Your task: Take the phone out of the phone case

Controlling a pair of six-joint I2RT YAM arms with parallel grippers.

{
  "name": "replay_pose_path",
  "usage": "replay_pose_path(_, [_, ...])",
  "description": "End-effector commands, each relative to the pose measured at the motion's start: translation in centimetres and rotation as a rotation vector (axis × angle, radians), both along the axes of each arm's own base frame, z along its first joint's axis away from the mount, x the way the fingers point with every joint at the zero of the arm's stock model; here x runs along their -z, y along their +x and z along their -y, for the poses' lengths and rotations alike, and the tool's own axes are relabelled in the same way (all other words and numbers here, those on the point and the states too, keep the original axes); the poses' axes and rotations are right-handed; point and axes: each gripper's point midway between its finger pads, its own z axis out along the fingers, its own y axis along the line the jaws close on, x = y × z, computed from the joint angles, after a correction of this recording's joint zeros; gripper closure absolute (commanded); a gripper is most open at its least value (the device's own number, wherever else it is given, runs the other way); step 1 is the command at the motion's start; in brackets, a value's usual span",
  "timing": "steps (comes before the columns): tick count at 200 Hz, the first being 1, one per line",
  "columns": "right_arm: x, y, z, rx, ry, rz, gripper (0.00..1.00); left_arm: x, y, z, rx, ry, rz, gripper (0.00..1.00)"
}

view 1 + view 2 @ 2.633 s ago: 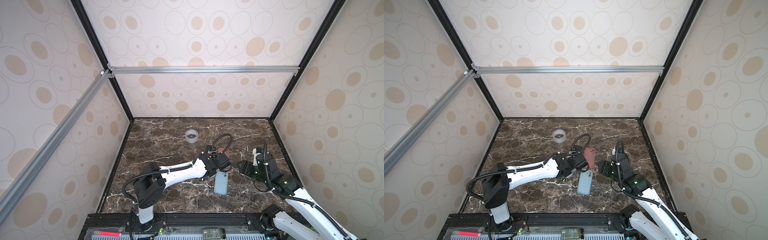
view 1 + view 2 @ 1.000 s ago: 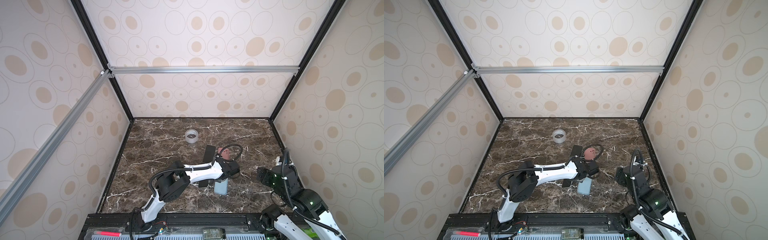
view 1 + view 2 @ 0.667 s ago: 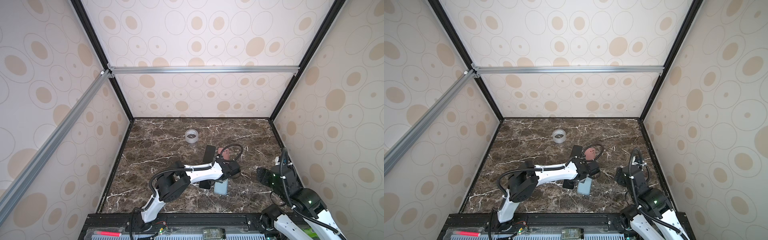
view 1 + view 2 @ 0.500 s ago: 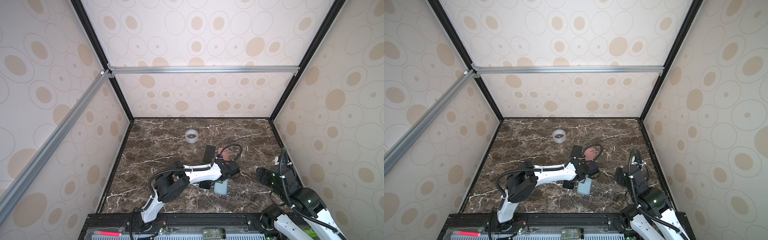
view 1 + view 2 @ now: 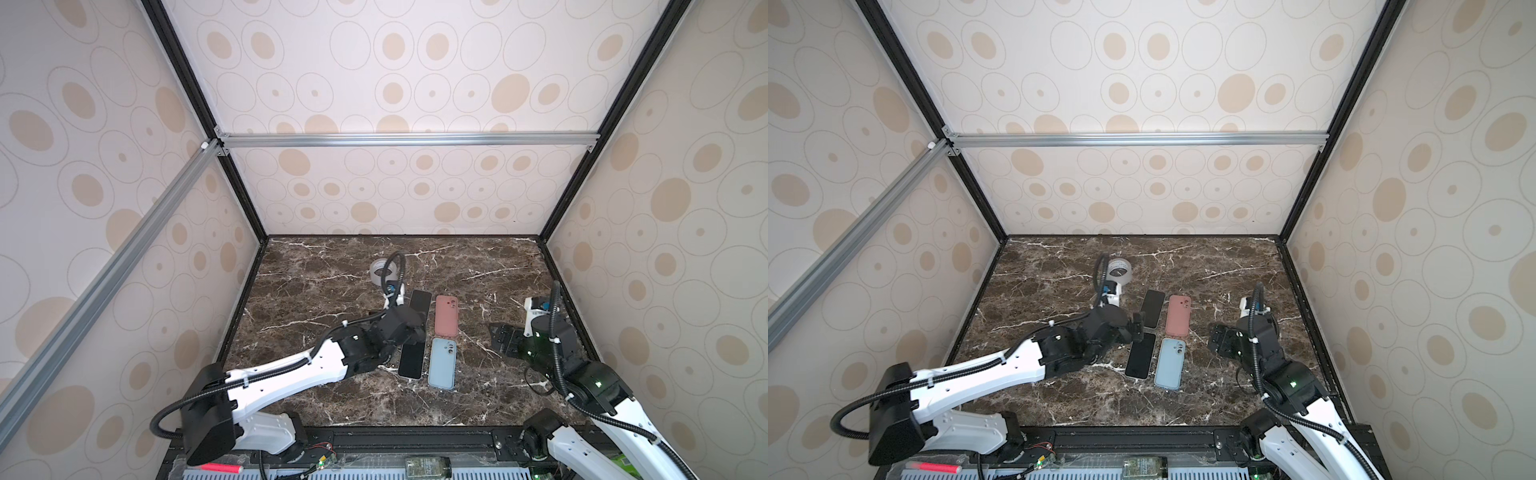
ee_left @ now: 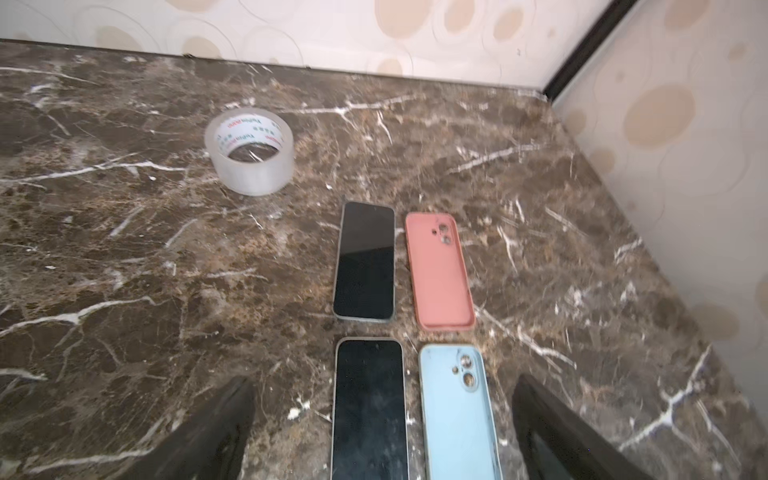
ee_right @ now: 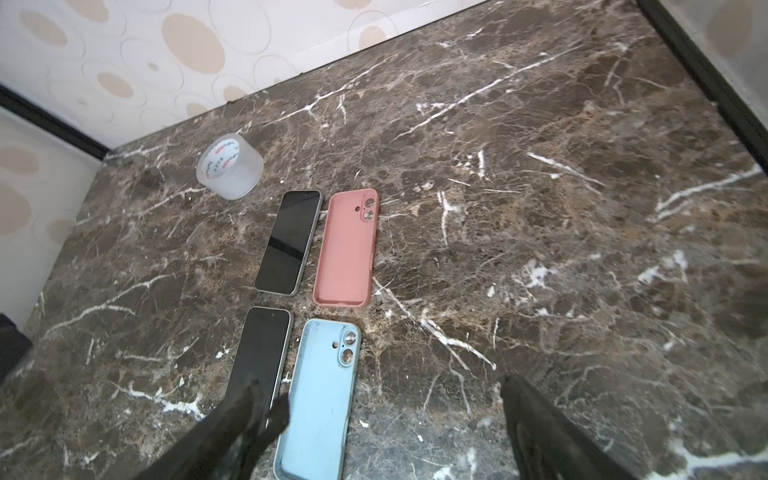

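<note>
Two bare phones and two empty phone cases lie in a square on the marble table [image 5: 316, 291]. The near phone [image 5: 411, 360] [image 6: 369, 409] lies screen up, apart from the light blue phone case [image 5: 441, 363] [image 6: 457, 411] beside it. Behind them lie the far phone [image 5: 419, 304] [image 7: 289, 243] and the pink phone case [image 5: 446, 316] [image 7: 347, 249]. My left gripper [image 5: 409, 332] [image 6: 384, 382] hangs open over the near phone's far end and holds nothing. Right of the cases, my right gripper [image 5: 505, 338] [image 7: 380, 384] stands open with nothing in it.
A roll of clear tape [image 5: 382, 270] [image 6: 249, 151] stands behind the phones, towards the back wall. Patterned walls with black frame posts close in the table at the left, right and back. Bare marble lies between the cases and the right wall.
My left gripper has opened and let go of the near phone, which now lies flat beside the blue case. That arm has risen. The right gripper widened slightly.
</note>
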Motion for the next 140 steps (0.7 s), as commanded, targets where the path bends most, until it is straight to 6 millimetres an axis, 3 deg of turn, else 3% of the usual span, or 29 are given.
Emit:
replay_pose_path(1, [-1.3, 2.2, -2.5, -0.094, 0.023, 0.05, 0.05, -3.0, 1.5, -2.6, -0.039, -0.043, 0.168, 0.01])
replay_pose_path(15, [-1.0, 3.5, -3.3, -0.103, 0.027, 0.058, 0.02, -4.1, 2.0, -5.1, -0.079, -0.022, 0.253, 0.01])
replay_pose_path(44, [-0.2, 6.9, -1.7, 0.037, -0.063, 0.102, 0.0, -6.1, 3.2, -10.9, -0.228, 0.049, 0.453, 0.01])
replay_pose_path(65, [0.0, 9.7, -0.5, 0.096, -0.185, 0.175, 0.0, -5.7, 3.8, -15.2, -0.355, 0.144, 0.563, 0.01])
replay_pose_path(102, [1.1, 13.1, 3.0, 0.153, -0.422, 0.212, 0.0, -1.8, 5.4, -21.9, -0.549, 0.26, 0.518, 0.01])
replay_pose_path(130, [3.8, 14.1, 5.6, 0.171, -0.53, 0.201, 0.0, 1.9, 4.8, -24.7, -0.587, 0.408, 0.492, 0.01])
replay_pose_path(140, [4.7, 14.3, 5.6, 0.151, -0.554, 0.213, 0.0, 2.5, 4.3, -25.3, -0.585, 0.448, 0.511, 0.01])
